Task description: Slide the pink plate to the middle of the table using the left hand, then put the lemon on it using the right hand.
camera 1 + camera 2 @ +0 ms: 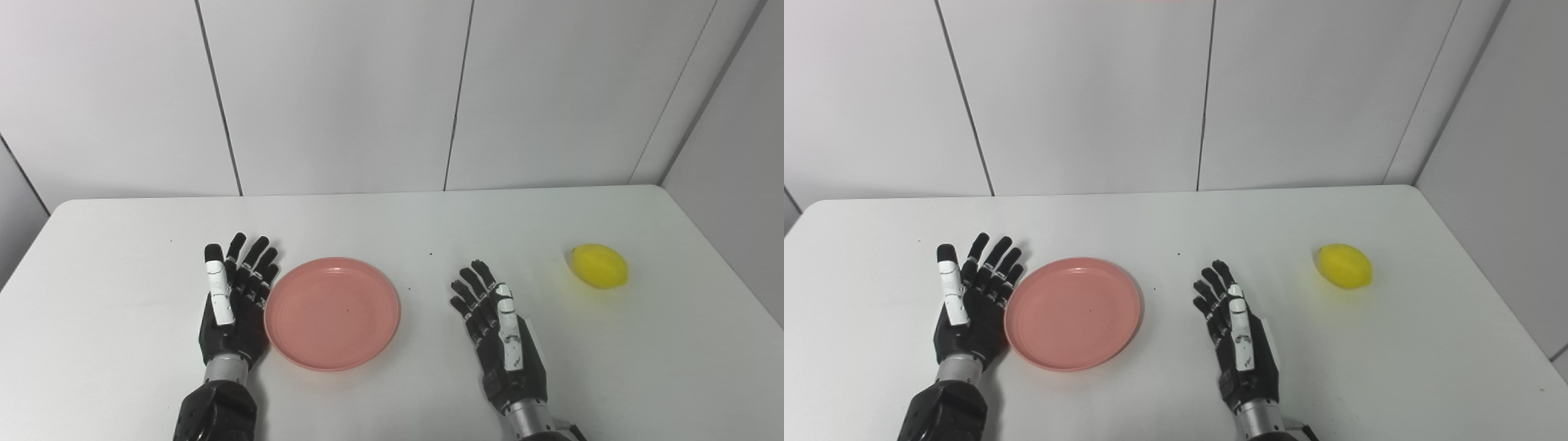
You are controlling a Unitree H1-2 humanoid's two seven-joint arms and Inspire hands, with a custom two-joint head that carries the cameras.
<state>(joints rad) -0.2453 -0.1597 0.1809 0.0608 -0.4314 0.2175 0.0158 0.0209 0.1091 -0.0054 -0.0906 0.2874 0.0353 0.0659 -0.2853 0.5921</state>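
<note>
- The round, shallow pink plastic plate (332, 313) lies flat on the white table (392, 220), left of the middle and nearer the front edge than the back edge.
- The black-and-white left hand (234, 300) rests just beside the plate's left rim, fingers spread wide and pointing toward the back edge; it holds nothing, and I cannot tell whether its side touches the rim.
- The black-and-white right hand (499, 334) sits right of the plate and well apart from it, near the front edge, fingers loosely apart and empty.
- The oval yellow lemon (599, 266) lies on its side near the table's right edge, well clear of the right hand and of the plate.
</note>
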